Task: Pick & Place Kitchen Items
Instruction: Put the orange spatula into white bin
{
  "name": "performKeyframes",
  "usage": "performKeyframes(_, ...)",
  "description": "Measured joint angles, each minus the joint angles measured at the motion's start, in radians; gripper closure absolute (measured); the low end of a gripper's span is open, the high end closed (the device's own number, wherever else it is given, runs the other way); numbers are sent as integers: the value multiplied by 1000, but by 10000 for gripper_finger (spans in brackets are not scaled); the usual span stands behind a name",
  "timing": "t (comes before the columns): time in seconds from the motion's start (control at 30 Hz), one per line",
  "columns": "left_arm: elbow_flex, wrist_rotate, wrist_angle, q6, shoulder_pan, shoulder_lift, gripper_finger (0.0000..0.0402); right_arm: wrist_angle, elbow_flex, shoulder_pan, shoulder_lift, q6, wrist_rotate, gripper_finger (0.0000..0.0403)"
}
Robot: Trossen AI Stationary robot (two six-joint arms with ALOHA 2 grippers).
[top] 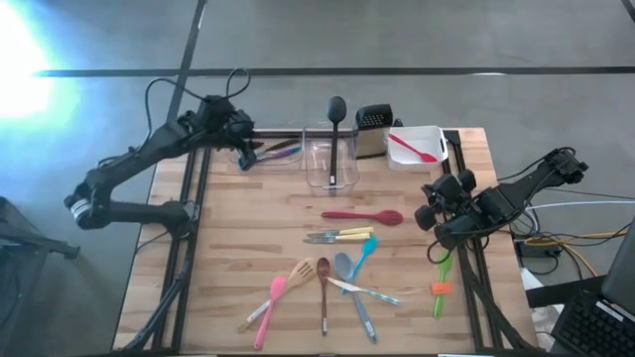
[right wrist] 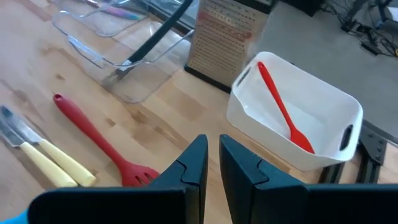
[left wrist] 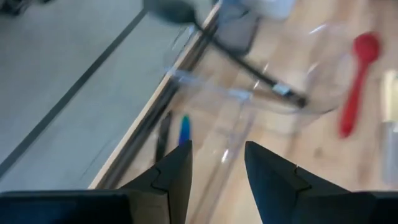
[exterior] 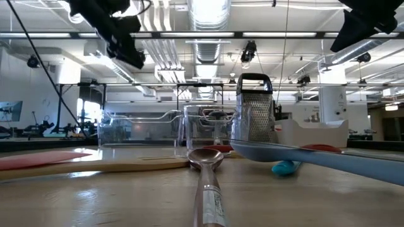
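High view: the left hand point(top: 241, 151) is being held over the far-left clear tub point(top: 266, 155), its fingers point(left wrist: 176, 174) standing a moderate way apart with nothing between them. A few slim utensils point(top: 282, 149) are lying in that tub just beside the hand. The right hand point(top: 434, 211) is waiting near the right edge of the tabletop point(top: 248, 248), its fingers nearly together and nothing held.

A black ladle point(top: 335, 129) is leaning in the middle clear tub point(top: 330, 164), to the right of the left hand, and a red spatula point(top: 415, 150) is lying in the white tub point(top: 417, 149) beyond the right hand. A red spoon point(top: 362, 216) and two yellow knives point(top: 339, 236) are lying just left of the right hand; a cluster of pink, wooden, brown, blue and grey tools point(top: 322, 283) is lying nearer the front edge, and green-orange tools point(top: 440, 286) are lying just beside the right hand.

As a judgement, most items are not yet placed. No snag is being risked if the left hand is drawn sideways, since the tub rim and ladle handle are well below it. The clustered tools are overlapping, so one could be dragged with another. A grater point(top: 373, 127) is standing between the tubs, narrowing the approach.
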Motion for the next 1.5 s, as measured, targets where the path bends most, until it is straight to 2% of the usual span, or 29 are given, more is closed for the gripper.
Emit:
performKeyframes(0.33,-5,22,122,-88,-278,-80,250,236,0,0,0,-272,87,369)
performKeyframes(0.43,-5,-7,154,-103,-378,-83,253,285,7,0,0,-344,97,369)
performKeyframes(0.53,-6,-124,171,-103,-489,-83,258,330,14,0,0,-408,98,369)
performKeyframes(0.77,-25,-572,195,-107,-780,-81,271,423,13,0,0,-574,79,366)
performKeyframes(0.9,-57,-718,231,-109,-885,-79,273,425,13,0,0,-583,69,345)
performKeyframes(0.97,-65,-755,232,-129,-905,-79,272,427,13,0,0,-584,54,329)
performKeyframes(1.13,-90,-759,228,-204,-908,-79,271,431,46,0,2,-573,-82,289)
performKeyframes(1.23,-110,-758,232,-205,-907,-79,271,426,69,0,3,-533,-187,280)
performKeyframes(1.5,-123,-757,273,-188,-904,-76,275,323,88,3,8,-287,-476,303)
